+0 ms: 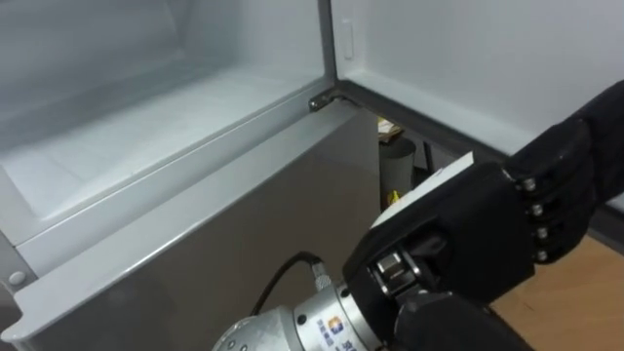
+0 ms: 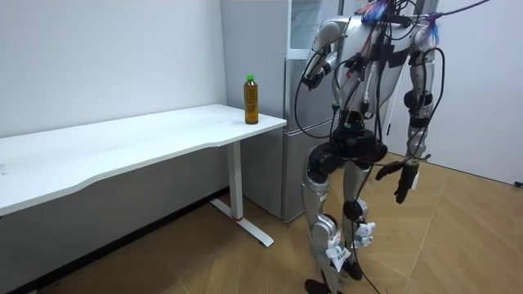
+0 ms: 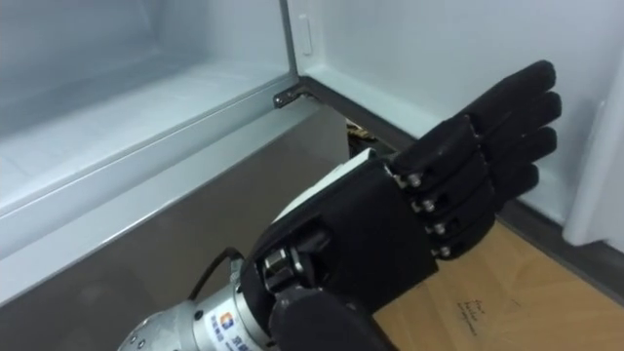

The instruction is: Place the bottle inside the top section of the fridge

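Looking down through the eye views, we are seeing the left robot hand (image 3: 419,219) hovering in front of the fridge (image 1: 195,253), just outside the open upper compartment (image 1: 146,127). Its fingers (image 3: 507,127) are lying straight and pressed side by side, pointing toward the white inner face of the swung-open upper door (image 1: 468,58), and the hand is holding nothing. Its palm is facing us. The hand is hanging before the upper part of the grey lower door (image 3: 146,234), below and to the right of the hinge (image 1: 322,100) where the open door is meeting the cabinet. We cannot tell whether it is touching either door.

In the room view, we are finding the bottle (image 2: 252,100), amber with a green cap, standing upright on the white table (image 2: 122,143). It is sitting at the corner nearest the fridge, well apart from both hands. The robot is standing on the wooden floor (image 2: 458,245) facing the fridge, just past the table's end, with its left arm raised and bent. The right robot hand (image 2: 402,184) is hanging low beside the thigh, loosely spread, pointing down at the floor and carrying nothing.
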You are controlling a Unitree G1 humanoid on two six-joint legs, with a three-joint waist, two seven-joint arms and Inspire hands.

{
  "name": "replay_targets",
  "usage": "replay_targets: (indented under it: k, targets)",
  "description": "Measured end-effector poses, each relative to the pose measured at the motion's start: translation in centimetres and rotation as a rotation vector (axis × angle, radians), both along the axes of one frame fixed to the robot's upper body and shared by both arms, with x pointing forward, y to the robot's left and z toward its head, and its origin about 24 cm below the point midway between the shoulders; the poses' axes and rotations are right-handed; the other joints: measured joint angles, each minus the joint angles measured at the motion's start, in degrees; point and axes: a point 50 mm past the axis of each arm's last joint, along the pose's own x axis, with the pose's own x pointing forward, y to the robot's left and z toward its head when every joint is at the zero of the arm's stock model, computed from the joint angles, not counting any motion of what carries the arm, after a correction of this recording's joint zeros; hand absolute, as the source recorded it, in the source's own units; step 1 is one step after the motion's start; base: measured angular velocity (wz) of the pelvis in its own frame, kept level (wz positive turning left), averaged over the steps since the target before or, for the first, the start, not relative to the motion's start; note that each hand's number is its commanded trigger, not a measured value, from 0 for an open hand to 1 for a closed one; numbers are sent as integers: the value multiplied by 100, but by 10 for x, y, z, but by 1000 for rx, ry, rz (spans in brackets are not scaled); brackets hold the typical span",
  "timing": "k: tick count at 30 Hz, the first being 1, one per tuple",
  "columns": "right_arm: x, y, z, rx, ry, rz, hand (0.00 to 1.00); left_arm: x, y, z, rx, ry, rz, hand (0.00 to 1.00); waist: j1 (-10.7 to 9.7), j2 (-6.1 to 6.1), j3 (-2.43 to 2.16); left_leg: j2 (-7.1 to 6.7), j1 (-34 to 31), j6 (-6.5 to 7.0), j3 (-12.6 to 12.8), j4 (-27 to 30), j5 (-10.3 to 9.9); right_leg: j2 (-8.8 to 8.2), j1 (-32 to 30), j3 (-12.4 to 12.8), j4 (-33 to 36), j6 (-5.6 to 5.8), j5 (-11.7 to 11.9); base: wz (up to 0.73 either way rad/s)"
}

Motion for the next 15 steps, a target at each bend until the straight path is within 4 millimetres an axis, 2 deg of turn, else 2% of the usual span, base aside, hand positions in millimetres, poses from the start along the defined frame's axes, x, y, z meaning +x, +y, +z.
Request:
replay_targets:
  k: [7, 11, 15]
  targets:
    - [1, 0, 0, -4, -2, 7, 0, -1, -2, 1, -6, 1, -8, 0, 10, -8, 6, 1, -39, 0, -32, 11, 0, -34, 13, -102, 4, 0, 0, 8]
    - [1, 1, 0, -8, -2, 14, 0, -1, -2, 1, -8, 1, -8, 0, 42, -11, 7, -19, -52, -1, -112, -100, 1, -67, 18, -262, -18, 1, -1, 18]
    - [1, 2, -1, -2, 1, 26, 0, -1, -1, 1, -3, 2, -2, 0, 194, -12, 8, -42, -59, -26, -189, -186, 15, -92, 19, -379, -22, 3, -1, 17]
